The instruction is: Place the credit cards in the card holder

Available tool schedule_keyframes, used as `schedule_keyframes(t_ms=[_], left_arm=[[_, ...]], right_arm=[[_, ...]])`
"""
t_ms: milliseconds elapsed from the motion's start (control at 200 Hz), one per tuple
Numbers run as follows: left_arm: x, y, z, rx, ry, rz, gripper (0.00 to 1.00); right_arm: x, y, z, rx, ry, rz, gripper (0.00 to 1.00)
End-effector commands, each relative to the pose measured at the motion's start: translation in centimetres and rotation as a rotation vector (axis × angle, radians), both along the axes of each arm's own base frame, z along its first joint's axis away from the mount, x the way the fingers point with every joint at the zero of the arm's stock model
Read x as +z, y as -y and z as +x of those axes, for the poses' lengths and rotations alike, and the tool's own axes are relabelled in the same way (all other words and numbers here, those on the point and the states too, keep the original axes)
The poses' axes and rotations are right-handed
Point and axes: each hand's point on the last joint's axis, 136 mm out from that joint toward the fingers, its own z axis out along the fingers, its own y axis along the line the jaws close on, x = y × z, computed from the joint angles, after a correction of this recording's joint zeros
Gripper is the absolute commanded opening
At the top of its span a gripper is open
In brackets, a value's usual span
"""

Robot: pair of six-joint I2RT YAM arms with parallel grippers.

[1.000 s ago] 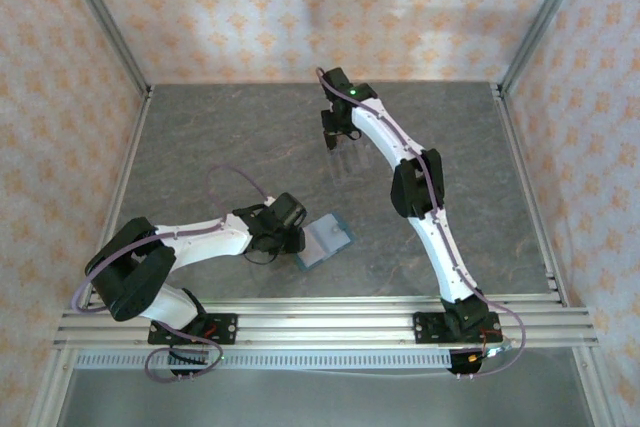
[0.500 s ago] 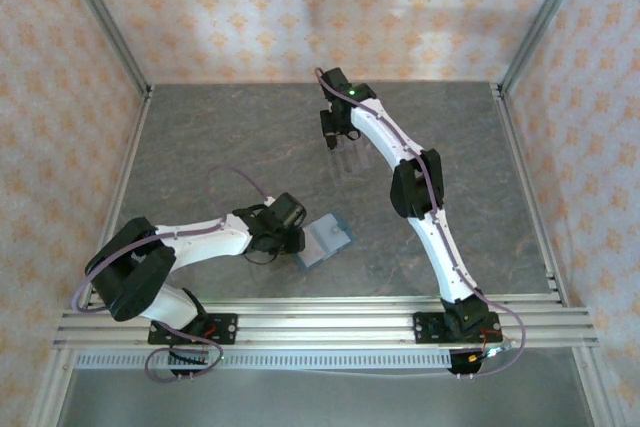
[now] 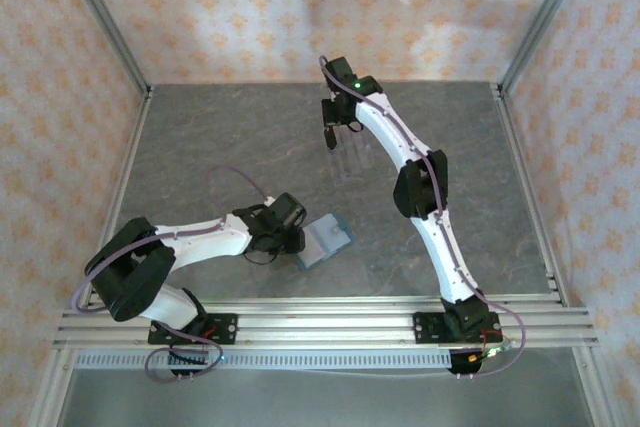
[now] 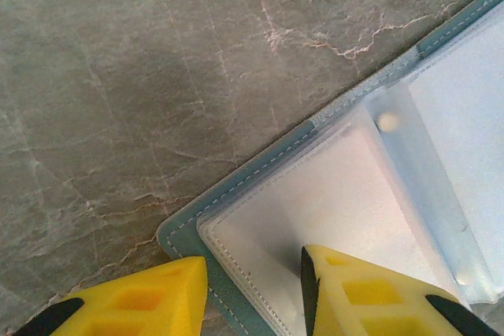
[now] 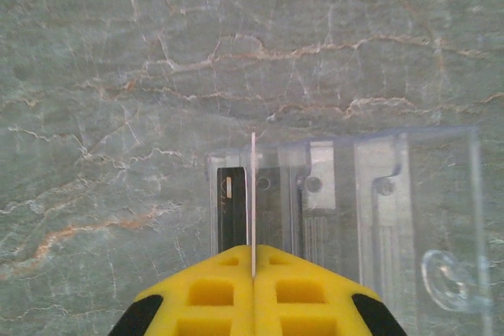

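Grey marbled desk (image 3: 200, 147), patterned walls on three sides.

Right arm (image 3: 420, 187) stretched to the far middle of the desk. Left arm (image 3: 200, 237) lies low across the near left, with its wrist at the card holder.

Clear ridged plastic tray (image 5: 354, 194): we see it from the right wrist, flat on the desk directly under the right pincer (image 5: 253, 261). Several upright slots side by side. The leftmost slot we can make out holds a black card (image 5: 231, 214).

Teal folding card holder (image 3: 327, 240): near middle of the desk, just right of the left wrist and well apart from the tray. It lies open and flat, pale lining up, with the teal stitched border around it (image 4: 236, 186). A small pale stud (image 4: 387, 122) sits on the centre fold.

Right pincer: clenched. Its yellow fingers (image 5: 213, 293) meet on a thin card (image 5: 253, 194), which we see edge-on as a pale line standing above the tray, just right of the black card. We cannot tell its face colour.

Left pincer (image 4: 252, 293): released, jaws apart. One yellow finger (image 4: 370, 293) is over the lining, the other is over bare desk, and the holder's near corner lies between them. We cannot tell whether either finger presses down.
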Motion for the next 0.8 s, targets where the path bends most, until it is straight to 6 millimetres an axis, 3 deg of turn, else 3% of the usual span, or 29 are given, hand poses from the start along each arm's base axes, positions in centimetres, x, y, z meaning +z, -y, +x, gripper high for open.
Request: schedule_keyframes(t_ms=[0,295,415,575,796], left_arm=[[-1.1,-1.9,-1.5,0.002,-0.044,0.066,0.36],[2.0,-2.0,-0.7,-0.039,0.007,0.059,0.37],[3.5,-2.1,-0.5,-0.039,0.034,0.037,0.38],[4.1,-1.7,-0.8,-0.046,0.032,0.002,0.38],[3.0,-0.6,-0.8,-0.054,0.001,-0.025,0.35]], right_arm=[[6.5,1.2,0.1,-0.040,0.110,0.027,0.00],[13.2,1.5,-2.7,-0.028,0.196,0.050,0.00],[14.1,1.5,-4.9,-0.010,0.190,0.049,0.00],[13.4,0.7,-8.9,0.041,0.178,0.096,0.00],[10.4,0.8,-16.1,0.100,0.101,0.253,0.00]])
